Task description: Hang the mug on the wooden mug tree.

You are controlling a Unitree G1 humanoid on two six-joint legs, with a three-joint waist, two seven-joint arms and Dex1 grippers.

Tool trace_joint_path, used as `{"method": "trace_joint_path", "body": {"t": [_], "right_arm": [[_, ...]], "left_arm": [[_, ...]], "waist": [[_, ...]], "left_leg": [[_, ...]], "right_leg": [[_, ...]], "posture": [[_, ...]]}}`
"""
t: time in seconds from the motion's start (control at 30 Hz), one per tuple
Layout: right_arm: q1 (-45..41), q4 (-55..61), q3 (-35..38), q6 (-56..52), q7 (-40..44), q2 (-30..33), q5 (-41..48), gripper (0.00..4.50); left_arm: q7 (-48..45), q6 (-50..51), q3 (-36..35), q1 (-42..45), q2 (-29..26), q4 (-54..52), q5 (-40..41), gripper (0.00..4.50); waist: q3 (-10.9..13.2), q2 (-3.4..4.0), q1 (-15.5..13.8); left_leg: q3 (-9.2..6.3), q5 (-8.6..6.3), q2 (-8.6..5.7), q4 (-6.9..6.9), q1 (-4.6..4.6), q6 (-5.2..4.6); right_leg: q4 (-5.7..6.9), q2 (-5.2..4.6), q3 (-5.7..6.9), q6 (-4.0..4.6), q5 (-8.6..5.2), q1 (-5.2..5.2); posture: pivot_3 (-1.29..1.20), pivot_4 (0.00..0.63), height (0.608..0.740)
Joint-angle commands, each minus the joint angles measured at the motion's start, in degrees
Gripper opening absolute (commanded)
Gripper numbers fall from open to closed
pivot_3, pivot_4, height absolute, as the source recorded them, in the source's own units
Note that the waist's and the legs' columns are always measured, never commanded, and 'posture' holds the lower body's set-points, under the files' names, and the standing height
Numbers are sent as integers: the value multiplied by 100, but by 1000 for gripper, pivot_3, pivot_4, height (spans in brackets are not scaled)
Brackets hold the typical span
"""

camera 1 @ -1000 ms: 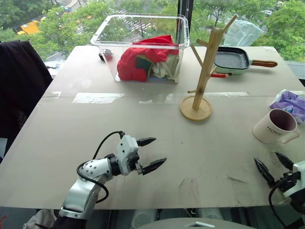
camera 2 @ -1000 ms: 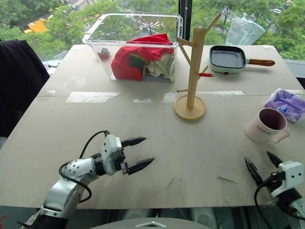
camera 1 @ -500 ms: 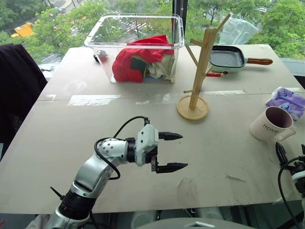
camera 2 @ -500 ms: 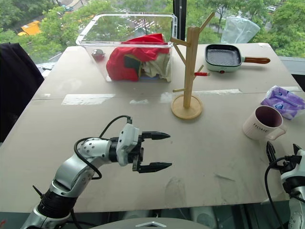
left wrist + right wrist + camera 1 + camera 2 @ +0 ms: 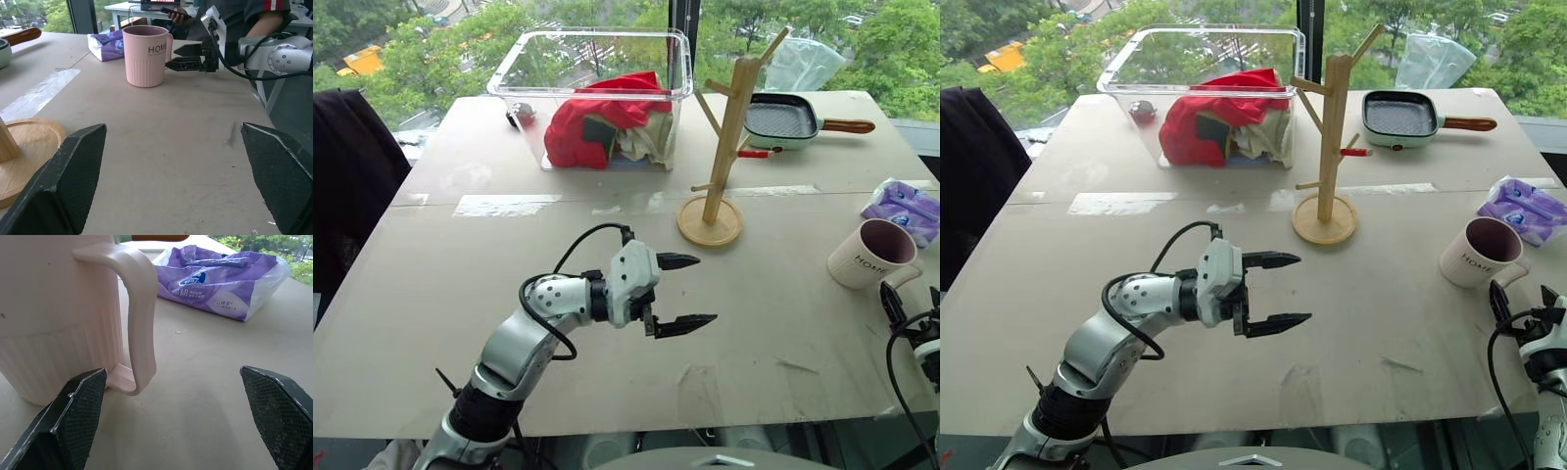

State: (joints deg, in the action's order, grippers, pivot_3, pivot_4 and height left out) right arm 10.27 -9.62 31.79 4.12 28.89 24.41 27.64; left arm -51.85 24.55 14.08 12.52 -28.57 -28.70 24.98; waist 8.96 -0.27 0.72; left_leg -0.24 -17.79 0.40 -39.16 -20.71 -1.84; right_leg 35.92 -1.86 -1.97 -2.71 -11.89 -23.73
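The cream mug (image 5: 869,253) with a dark inside and "HOME" on its side stands upright at the table's right edge, its handle turned toward me. Just short of that handle (image 5: 142,318) my right gripper (image 5: 1523,299) stands open, level and empty, one finger to each side. The wooden mug tree (image 5: 725,137) rises from its round base (image 5: 710,223) at the table's middle back, with bare pegs. My left gripper (image 5: 705,290) hovers open and empty over the table's centre, pointing right toward the mug (image 5: 146,56).
A clear plastic bin (image 5: 597,93) holding red cloth stands behind and left of the tree. A green grill pan (image 5: 790,122) lies at the back right. A purple tissue pack (image 5: 904,209) sits just beyond the mug. A person (image 5: 234,14) sits past the table's right side.
My left gripper has swung right and up toward the table's centre. My right gripper has moved forward and right, closer to the mug's handle. The camera has shifted slightly.
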Motion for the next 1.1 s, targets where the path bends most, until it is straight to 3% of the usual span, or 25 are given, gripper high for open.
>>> {"method": "trace_joint_path", "body": {"t": [0.03, 0.13, 0.27, 0.33, 0.4, 0.67, 0.8, 0.9, 1.0, 1.1], "right_arm": [[-220, -211, 54, 159, 168, 172, -20, 4413], [-401, -444, 56, 194, 282, 195, -9, 3535], [-547, -624, 44, 253, 508, 238, 25, 1811], [-564, -657, 28, 239, 615, 247, 39, 728], [-584, -690, 15, 241, 672, 247, 25, 176], [-556, -515, -84, 292, 968, 391, -75, 61], [-393, 299, -438, 2, 1301, 771, -174, 61], [-409, 1448, -836, -742, 1392, 1219, -118, 61], [-842, 2655, -1368, -1793, 964, 1790, -490, 61], [-1559, 3155, -1717, -2741, 836, 2335, -590, 61]], "left_arm": [[77, 4, -53, 129, 46, -294, 132, 4500], [121, 36, -64, 150, 58, -360, 165, 4500], [175, 82, -95, 163, 46, -430, 207, 4500], [198, 97, -106, 148, 34, -454, 225, 4500], [232, 122, -131, 152, 38, -456, 254, 4500], [271, -129, -278, -44, 117, -223, 294, 4500], [348, -633, -580, -499, 317, 86, 276, 4500], [404, -1133, -931, -907, 713, 313, 541, 4500], [522, -1784, -1272, -1239, 1315, 558, 758, 4500], [416, -2179, -1210, -1465, 1447, 621, 551, 4500]], "waist": [[0, 0, 4], [0, 0, 5], [0, 0, 4], [0, 0, 2], [0, 0, 0], [0, 0, 5], [1, 6, 24], [5, 11, 39], [10, 7, 31], [14, -5, -15]], "left_leg": [[2, 0, 0, 0, 0, 0], [5, 0, -2, -1, 3, 0], [3, 0, -1, 0, 1, 0], [4, 0, -1, 0, 1, 0], [3, 0, -1, -1, 1, 0], [3, 0, -1, 0, 2, 0], [10, 0, 1, 0, 5, 0], [13, 0, 8, 1, 6, 0], [14, 0, 10, -4, 6, 0], [5, 1, -1, -9, 3, 0]], "right_leg": [[0, 0, -2, 0, 0, 0], [1, 0, -6, 0, 0, 1], [0, 1, -5, -1, 1, 0], [0, 0, -5, -1, 1, 0], [0, 0, -5, -1, 1, 1], [1, 0, -5, -1, 1, 1], [1, 0, -14, -1, 1, 0], [2, 3, -18, -1, 1, -1], [3, -1, -19, -7, 4, -1], [3, 2, -11, -10, 6, -2]], "posture": [[0, 150, 740], [0, 150, 740], [0, 150, 740], [0, 150, 740], [0, 150, 740], [0, 150, 740], [0, 150, 740], [0, 150, 740], [0, 150, 740], [0, 150, 740]]}}
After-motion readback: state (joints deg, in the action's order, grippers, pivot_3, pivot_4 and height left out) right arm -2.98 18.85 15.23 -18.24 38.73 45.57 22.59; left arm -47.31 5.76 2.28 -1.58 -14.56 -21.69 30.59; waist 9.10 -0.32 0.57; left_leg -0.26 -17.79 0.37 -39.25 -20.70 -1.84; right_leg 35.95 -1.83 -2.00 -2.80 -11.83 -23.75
